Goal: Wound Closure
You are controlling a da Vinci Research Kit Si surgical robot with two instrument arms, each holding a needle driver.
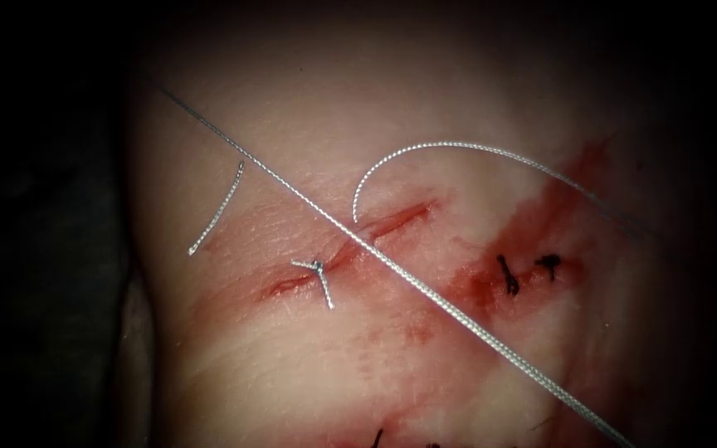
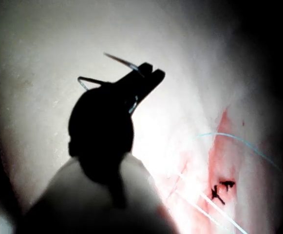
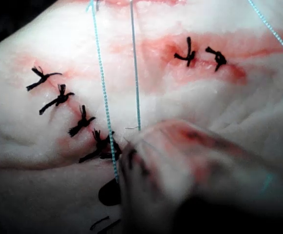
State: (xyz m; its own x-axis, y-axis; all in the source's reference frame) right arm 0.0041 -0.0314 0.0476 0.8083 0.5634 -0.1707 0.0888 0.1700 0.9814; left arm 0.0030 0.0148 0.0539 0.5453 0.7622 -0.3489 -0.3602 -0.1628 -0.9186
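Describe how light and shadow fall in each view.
Endoscope view: the tissue is lit centrally, dark toward the edges. Left wrist view: the left tool, its fingers holding the needle off the tissue, is a black silhouette against bright tissue. Right wrist view: unevenly lit tissue, shadowed along the bottom.

Above the left tool [image 2: 148,78], which grips the needle [image 2: 119,61] near mid-curve off the tissue [image 2: 44,97], pale tissue lies bare and open. Beside it, taut thread [image 1: 425,290] crosses the cut [image 1: 375,226], a knotted stitch [image 1: 319,270] and a loose thread piece [image 1: 217,207].
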